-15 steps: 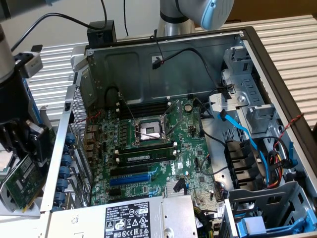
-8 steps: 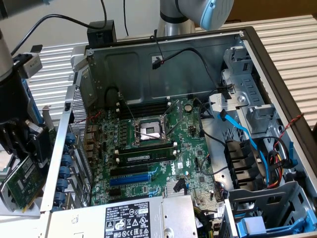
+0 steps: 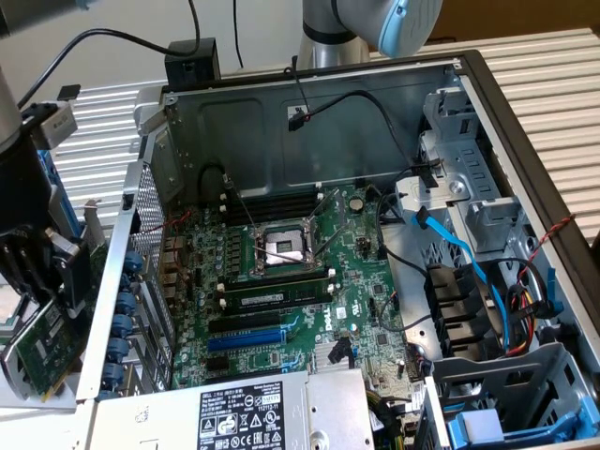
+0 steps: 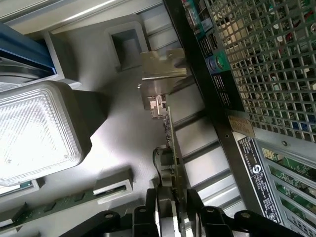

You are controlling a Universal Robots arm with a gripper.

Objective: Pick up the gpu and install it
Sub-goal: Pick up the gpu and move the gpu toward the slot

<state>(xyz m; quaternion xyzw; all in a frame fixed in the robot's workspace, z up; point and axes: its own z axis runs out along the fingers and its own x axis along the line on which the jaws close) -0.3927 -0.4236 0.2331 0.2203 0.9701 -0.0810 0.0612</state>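
The black gripper (image 4: pixel 174 198) is clamped on the gpu (image 4: pixel 171 143), a thin green board seen edge-on with a shiny bent metal bracket, just outside the computer case's (image 3: pixel 111 309) perforated steel wall.

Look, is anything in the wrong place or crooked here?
Yes. The gpu is outside the case, at the exterior view's left. It leans tilted at the gripper instead of sitting plugged into the motherboard. A loose black cable also dangles across the case's back wall.
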